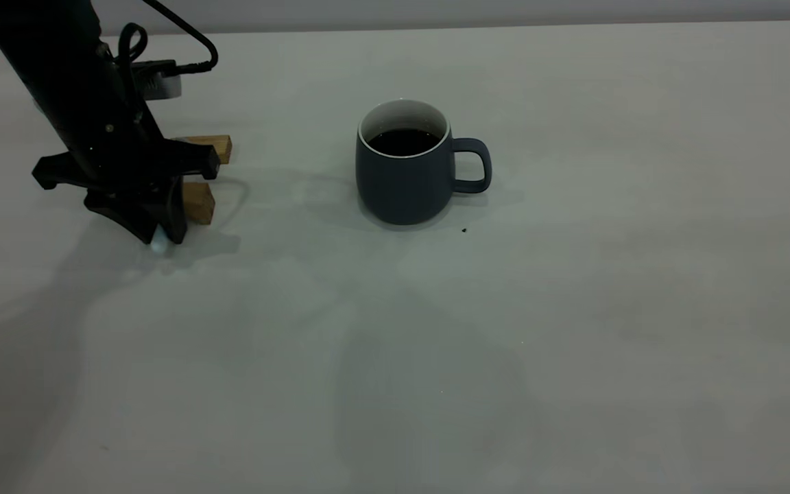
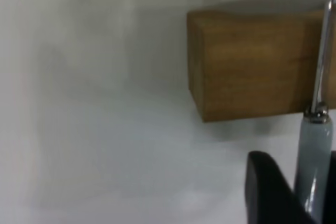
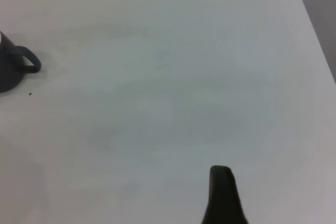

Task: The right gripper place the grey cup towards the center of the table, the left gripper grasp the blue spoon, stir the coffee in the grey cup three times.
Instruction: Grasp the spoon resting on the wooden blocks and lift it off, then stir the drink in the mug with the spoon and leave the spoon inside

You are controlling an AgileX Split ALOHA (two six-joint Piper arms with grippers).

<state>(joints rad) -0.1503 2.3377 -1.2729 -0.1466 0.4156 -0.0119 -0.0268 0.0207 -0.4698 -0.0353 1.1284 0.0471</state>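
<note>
1. Nearest the outside camera, a wide stretch of the off-white table (image 1: 573, 357) lies bare, crossed by soft grey shadows.
2. Farther in, at the view's left, the left gripper (image 1: 160, 237) reaches down to the tabletop with its fingertips at the surface. A pale blue glint shows right at the tips.
3. The left wrist view shows the blue spoon (image 2: 315, 156) between the two black fingers (image 2: 270, 192), its pale handle meeting a thin metal neck that runs across a wooden block (image 2: 252, 66). Both fingers are in view, but it cannot be told whether the claw is spread or pinching the spoon.
4. A tiny dark speck (image 1: 463, 230) sits on the table just in front of the grey cup (image 1: 405, 175).
5. The cup stands upright near the middle of the table, well apart from the left gripper, with its loop handle pointing to the view's right. Dark coffee (image 1: 405, 140) fills it partway below the thin white rim.
6. Two tan wooden blocks rest just behind the left gripper, one (image 1: 197, 202) nearer and one (image 1: 211, 146) farther back, both partly hidden by the black arm.
7. The right gripper is out of the outside view. In its own wrist view only one dark finger (image 3: 223, 195) shows above bare table, with the cup far off at the frame's edge, so its claw state cannot be told.
</note>
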